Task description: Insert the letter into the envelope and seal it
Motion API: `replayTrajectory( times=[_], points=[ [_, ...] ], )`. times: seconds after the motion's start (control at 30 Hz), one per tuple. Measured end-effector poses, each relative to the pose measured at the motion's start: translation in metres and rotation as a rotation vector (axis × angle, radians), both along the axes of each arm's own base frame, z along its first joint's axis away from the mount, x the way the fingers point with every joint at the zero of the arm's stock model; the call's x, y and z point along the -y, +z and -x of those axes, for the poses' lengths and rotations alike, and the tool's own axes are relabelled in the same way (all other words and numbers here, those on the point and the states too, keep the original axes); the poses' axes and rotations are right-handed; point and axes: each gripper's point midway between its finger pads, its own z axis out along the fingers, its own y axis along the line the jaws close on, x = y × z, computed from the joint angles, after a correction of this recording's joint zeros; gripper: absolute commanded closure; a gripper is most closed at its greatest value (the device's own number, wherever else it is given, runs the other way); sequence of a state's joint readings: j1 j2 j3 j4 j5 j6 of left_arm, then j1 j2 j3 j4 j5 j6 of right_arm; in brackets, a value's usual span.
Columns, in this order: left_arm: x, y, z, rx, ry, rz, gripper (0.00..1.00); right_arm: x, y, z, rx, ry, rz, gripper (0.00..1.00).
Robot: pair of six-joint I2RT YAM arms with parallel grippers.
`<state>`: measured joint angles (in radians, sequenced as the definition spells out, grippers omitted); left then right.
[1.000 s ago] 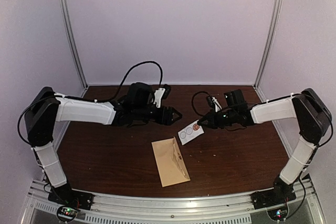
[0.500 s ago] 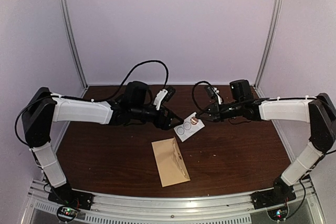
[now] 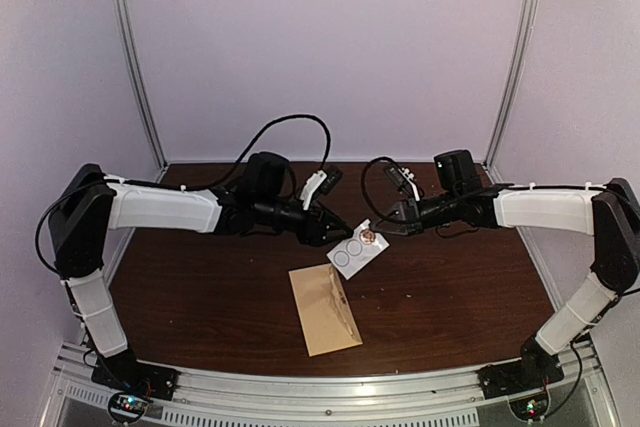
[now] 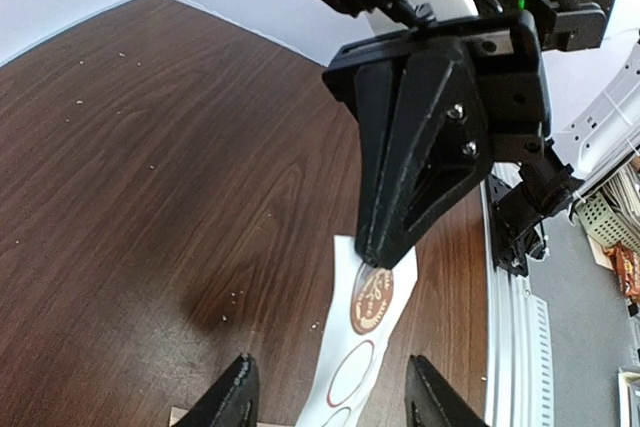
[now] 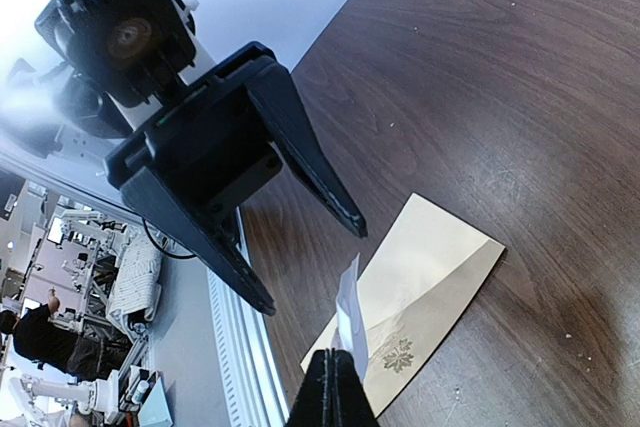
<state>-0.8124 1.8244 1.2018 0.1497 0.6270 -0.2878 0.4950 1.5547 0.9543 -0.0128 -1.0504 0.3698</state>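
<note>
**A:** Where is the envelope?

**B:** The envelope (image 3: pixel 325 309) lies flat on the table (image 3: pixel 200 297), near the middle. In the overhead view its long side runs roughly from 11 to 5 o'clock. It sits at about 6 o'clock from both grippers, apart from them, with nothing resting on it. The right wrist view shows a slanted fold line across it and a small gold leaf mark near one end.

**A:** And the right gripper?

**B:** The right gripper (image 3: pixel 386 232) is pinched tight on a small white card (image 3: pixel 358 247) and grips it at its 2 o'clock corner. The card hangs above the wood and throws a shadow onto it. It carries one brown round sticker (image 4: pixel 372 299), and there are ring outlines below that.

**A:** What about the left gripper?

**B:** The left gripper (image 4: pixel 330 402) comes in from 10 o'clock of the card, tip to tip with the other. Its fingers (image 4: pixel 238 395) stand at a middling gap, one on each side of the card's free end. One finger is clearly apart from the paper and the other is just beside it. It holds nothing.
</note>
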Motion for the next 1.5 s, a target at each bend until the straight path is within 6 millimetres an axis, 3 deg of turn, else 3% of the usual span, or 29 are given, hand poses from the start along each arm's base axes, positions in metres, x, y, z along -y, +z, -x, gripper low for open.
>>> replayTrajectory(
  times=[0.27,0.63,1.2,1.5],
  points=[
    [0.003,-0.008,0.007,-0.04,-0.043,0.003,0.64,-0.006,0.009,0.004,0.016,0.03,-0.016,1.0],
    [0.005,-0.014,0.013,-0.079,-0.075,0.009,1.0,-0.01,0.016,0.005,0.036,0.049,-0.024,1.0],
    [0.007,-0.014,0.014,-0.141,-0.064,0.024,1.0,-0.013,0.006,0.015,0.039,0.084,0.009,1.0],
    [0.006,-0.029,0.007,-0.189,-0.006,-0.009,1.0,-0.015,0.006,0.019,0.037,0.094,0.01,1.0]
  ],
)
